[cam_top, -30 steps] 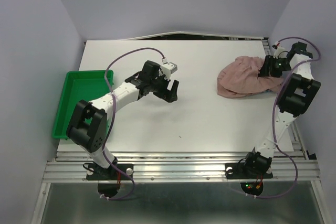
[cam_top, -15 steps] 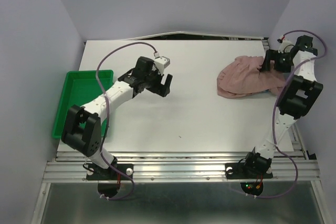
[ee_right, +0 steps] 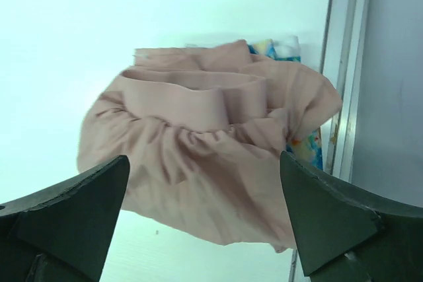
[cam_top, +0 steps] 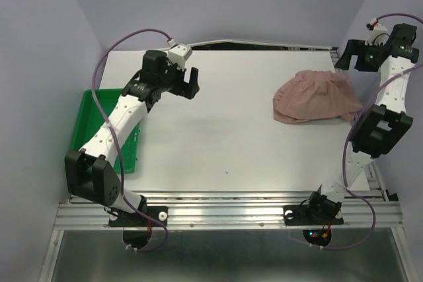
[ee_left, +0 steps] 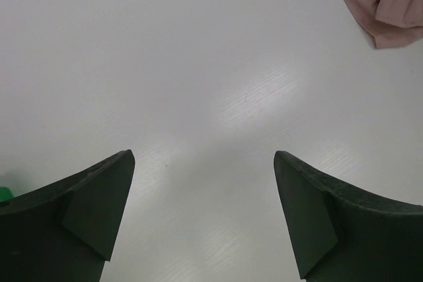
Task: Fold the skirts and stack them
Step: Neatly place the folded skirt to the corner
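Gaping wide, empty: left fingers (ee_left: 86, 219), right fingers (ee_right: 69, 219).

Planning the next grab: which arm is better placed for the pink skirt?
Probably right. The right pincer, open, hangs by the far edge of the pink skirt, which fills its wrist view. The left pincer, also open, is far across the table, with the skirt only in a corner of its view.
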`<state>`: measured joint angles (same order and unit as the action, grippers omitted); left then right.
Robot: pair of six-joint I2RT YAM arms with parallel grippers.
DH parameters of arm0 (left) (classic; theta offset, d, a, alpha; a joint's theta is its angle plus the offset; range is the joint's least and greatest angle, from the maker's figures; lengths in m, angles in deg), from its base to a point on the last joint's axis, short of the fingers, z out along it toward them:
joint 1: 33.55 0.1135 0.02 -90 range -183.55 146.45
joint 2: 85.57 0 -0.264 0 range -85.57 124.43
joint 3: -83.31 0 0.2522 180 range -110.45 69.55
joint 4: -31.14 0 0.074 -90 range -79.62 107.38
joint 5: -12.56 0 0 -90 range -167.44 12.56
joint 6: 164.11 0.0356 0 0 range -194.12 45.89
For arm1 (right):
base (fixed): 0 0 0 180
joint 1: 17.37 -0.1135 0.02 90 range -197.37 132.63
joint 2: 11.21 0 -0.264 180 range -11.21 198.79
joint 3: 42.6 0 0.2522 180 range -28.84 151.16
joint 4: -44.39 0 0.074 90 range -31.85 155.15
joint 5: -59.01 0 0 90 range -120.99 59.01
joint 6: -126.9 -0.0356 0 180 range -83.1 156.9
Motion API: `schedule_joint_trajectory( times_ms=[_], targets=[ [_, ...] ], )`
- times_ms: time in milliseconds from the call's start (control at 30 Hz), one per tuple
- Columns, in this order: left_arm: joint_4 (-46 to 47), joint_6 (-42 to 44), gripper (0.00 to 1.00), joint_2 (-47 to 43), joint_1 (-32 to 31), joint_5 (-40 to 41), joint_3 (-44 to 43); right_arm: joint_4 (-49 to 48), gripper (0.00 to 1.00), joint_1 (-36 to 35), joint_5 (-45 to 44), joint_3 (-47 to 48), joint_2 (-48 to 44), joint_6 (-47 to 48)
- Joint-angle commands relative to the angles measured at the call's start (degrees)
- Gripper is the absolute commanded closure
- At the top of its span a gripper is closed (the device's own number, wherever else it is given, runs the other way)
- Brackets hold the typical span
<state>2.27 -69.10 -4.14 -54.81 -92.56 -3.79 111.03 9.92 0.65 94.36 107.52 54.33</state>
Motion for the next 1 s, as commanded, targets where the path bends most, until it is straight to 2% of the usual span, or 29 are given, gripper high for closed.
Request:
schedule_joint_trajectory(
  times_ms=[0,67,133,233,367,467,700,967],
  targets=[
    [-5.4,3.9,0.01,2.2,5.0,-7.9,-7.0,1.8,0.00,-1.4,7.1,-0.5,-8.3,-2.0],
    [-3.2,2.6,0.01,1.5,7.0,-7.1,-6.6,0.4,0.00,-4.5,8.6,-5.7,-13.8,-3.7],
    [-1.9,2.7,0.02,1.2,7.5,-4.8,-6.2,-3.5,0.00,-7.8,8.2,-17.4,-18.3,-7.3],
    [-0.7,3.8,0.01,0.7,7.5,-4.1,-4.8,-13.6,0.00,-19.3,4.5,-31.8,-27.8,-11.2],
    [0.8,4.8,0.01,-1.4,7.5,-3.0,0.5,-19.3,0.00,-29.7,2.3,-43.4,-32.3,-14.1],
    [1.1,5.9,0.01,-3.6,7.5,-2.6,4.1,-21.7,0.00,-34.4,1.5,-50.6,-33.5,-14.7],
    [1.8,10.4,0.01,-9.5,7.1,0.3,15.4,-26.9,0.00,-45.3,-3.8,-61.8,-36.6,-15.1],
    [3.4,11.6,0.01,-15.4,4.6,3.9,21.9,-28.5,0.00,-46.7,-4.8,-65.1,-38.1,-15.8]
  ],
)
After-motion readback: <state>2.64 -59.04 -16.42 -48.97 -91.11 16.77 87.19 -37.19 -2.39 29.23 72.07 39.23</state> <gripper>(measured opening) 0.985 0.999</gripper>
